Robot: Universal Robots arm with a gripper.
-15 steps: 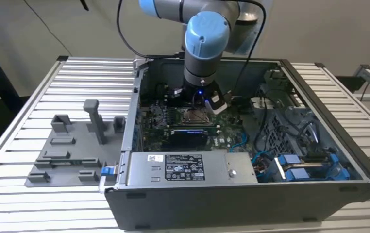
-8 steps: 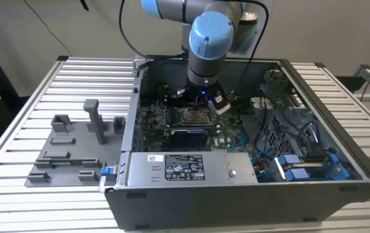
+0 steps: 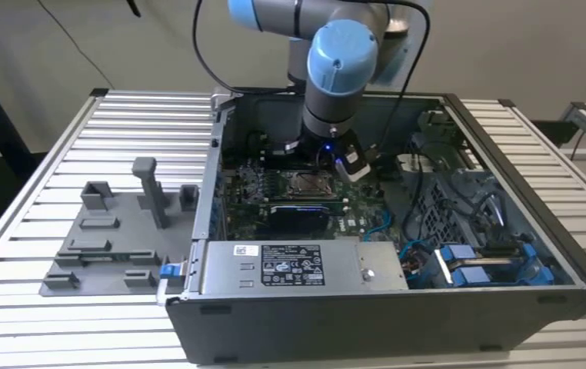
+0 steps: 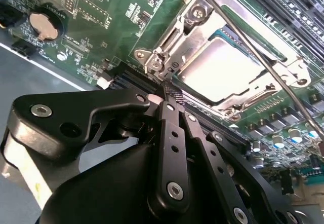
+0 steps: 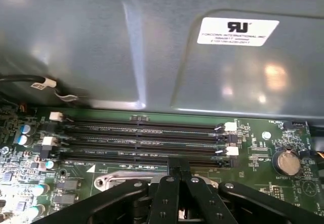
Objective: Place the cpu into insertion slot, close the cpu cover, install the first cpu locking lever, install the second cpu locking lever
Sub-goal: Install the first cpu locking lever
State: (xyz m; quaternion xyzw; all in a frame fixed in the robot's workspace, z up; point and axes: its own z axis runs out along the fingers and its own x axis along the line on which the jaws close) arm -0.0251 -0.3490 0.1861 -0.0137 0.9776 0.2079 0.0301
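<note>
One gripper (image 4: 170, 93) with jaws pressed together, empty, tip at the socket's edge, cpu (image 4: 223, 64) seated in the slot (image 4: 283, 69) under the closed cover (image 4: 174, 39), lever (image 4: 253, 51) across it toward 5 o'clock

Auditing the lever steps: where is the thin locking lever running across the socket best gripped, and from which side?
Probably on the bare stretch of the locking lever past the cpu cover, coming straight down from above with one jaw on each side. It is a thin straight rod standing raised, crossing diagonally over the cover.
</note>
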